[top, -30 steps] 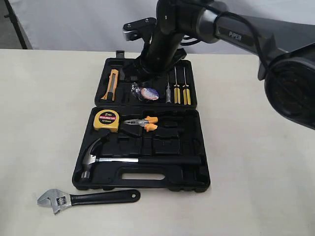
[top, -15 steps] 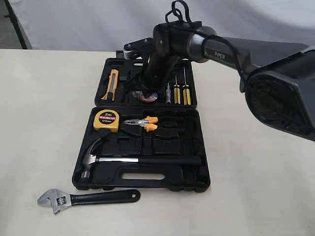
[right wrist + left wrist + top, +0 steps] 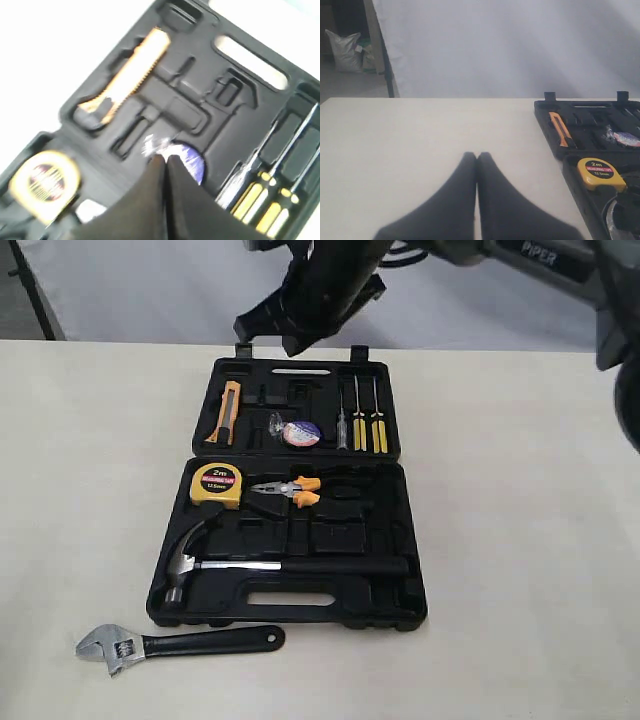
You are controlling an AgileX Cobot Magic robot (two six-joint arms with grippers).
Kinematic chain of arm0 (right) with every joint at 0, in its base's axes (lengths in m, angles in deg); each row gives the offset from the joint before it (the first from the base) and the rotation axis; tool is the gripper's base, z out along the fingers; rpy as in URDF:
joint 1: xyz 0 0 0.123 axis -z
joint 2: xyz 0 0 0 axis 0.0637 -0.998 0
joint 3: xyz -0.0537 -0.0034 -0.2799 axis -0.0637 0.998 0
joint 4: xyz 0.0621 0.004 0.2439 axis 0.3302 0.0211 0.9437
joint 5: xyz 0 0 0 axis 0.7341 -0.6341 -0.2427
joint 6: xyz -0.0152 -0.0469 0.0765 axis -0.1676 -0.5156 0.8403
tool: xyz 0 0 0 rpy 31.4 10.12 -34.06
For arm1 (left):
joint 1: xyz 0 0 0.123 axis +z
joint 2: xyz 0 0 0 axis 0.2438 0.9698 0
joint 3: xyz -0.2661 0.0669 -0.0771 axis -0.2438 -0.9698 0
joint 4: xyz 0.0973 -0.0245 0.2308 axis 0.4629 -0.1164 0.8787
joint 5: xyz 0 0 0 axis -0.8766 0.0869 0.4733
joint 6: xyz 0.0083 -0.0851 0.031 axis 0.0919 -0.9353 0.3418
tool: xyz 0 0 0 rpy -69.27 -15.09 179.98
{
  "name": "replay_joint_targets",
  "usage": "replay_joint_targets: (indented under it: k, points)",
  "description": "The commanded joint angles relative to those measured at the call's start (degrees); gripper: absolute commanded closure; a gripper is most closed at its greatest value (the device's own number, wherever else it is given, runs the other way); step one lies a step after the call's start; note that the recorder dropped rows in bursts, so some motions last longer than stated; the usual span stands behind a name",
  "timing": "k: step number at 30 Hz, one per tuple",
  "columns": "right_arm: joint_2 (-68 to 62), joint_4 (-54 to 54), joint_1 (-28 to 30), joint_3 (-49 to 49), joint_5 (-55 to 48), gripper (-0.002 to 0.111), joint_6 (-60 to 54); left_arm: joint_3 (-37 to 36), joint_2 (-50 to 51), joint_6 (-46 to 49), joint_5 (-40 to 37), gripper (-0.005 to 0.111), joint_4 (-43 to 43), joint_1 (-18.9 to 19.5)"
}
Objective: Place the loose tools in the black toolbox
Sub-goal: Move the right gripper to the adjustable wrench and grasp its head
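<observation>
- Wrench (image 3: 180,643) lies by the surface's (image 3: 520,640) near edge; we judge it heavy, rigid, best gripped mid-handle.
- We see the left end effector (image 3: 477,159) and the right end effector (image 3: 163,162) pressed together, empty.

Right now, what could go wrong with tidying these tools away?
1. The adjustable wrench lies flat on the table, outside the black toolbox. Being thin, it may slide instead of lifting.
2. The tape roll has clear wrap sticking out beside it. It may not be seated and could shift.
</observation>
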Motion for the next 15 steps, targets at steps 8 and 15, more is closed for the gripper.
replay_joint_targets:
  k: [8,15]
  points:
    - [-3.55,2.16,-13.04,-0.07,-9.55,0.108,-5.36,-0.53,-0.46,-0.59,0.97,0.105,-0.78,0.19]
    - [-7.70,2.16,-19.68,-0.07,-9.81,0.065,-5.18,-0.53,-0.46,-0.59,0.97,0.105,-0.78,0.19]
